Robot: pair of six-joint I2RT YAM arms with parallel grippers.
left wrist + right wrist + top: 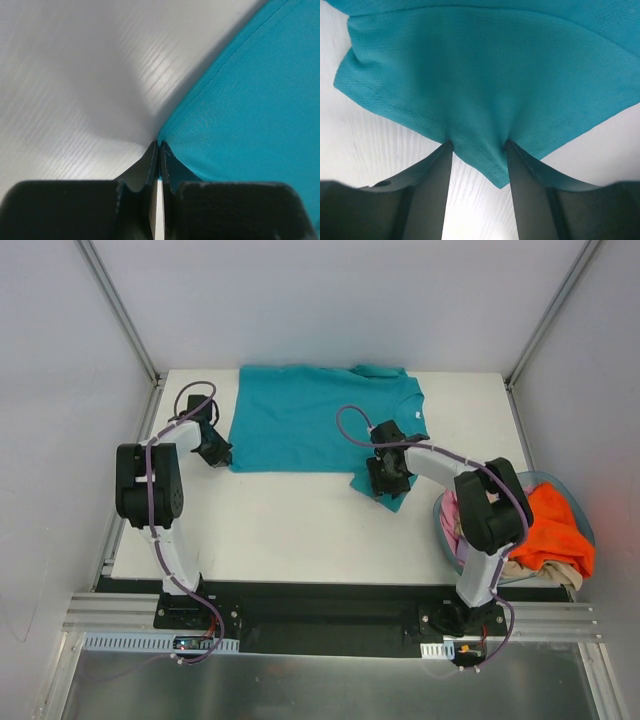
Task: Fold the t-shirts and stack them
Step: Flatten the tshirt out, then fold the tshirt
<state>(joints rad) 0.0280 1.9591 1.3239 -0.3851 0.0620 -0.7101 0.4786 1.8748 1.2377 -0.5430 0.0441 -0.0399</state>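
1. The teal t-shirt [300,425] lies flat on the far half of the table [300,540]. Its long axis runs left to right — hem at the left, collar and white neck tag [415,413] at the right.
2. Its near sleeve [385,495] sticks out toward the near edge at the right end.
3. The left gripper [218,453] sits at the shirt's near-left hem corner. In the wrist view its fingers are drawn almost together with the corner's tip caught between them, so it appears to be pinching the cloth.
4. The right gripper [388,480] is over the near sleeve, its fingers set apart with the sleeve's hem lying in the gap — straddling it, not clamped.
5. Both grippers therefore sit on the shirt's near long edge, one arm at each end. The fold probably turns on carrying that edge toward the far edge, and the right gripper would have to close first.
6. At the table's near-right corner, the basket [586,518] holds an orange shirt [555,525], with pink cloth [450,515] and tan cloth [540,568] beside it.
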